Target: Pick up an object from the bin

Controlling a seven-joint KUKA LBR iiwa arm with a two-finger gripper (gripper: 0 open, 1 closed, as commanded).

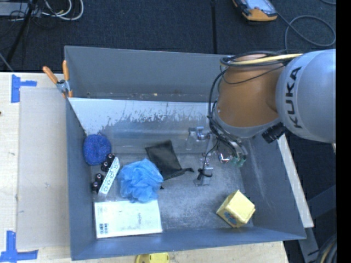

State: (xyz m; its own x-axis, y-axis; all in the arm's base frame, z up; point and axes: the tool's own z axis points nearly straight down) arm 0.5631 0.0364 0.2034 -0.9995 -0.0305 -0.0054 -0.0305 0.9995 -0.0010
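My gripper hangs below the orange wrist cover, its fingertips low over the bin floor in the middle right. Nothing shows between the fingers. Just to its left lies a black cloth pouch, its strap end reaching toward the fingertips. A yellow sponge block sits on the floor below and to the right of the gripper. A light blue mesh bath pouf lies left of the pouch.
A dark blue scrubber ball sits at the left wall. Beside it lies a pack of black batteries. A white booklet lies flat at the front left. The arm and its orange cover overhang the bin's right side.
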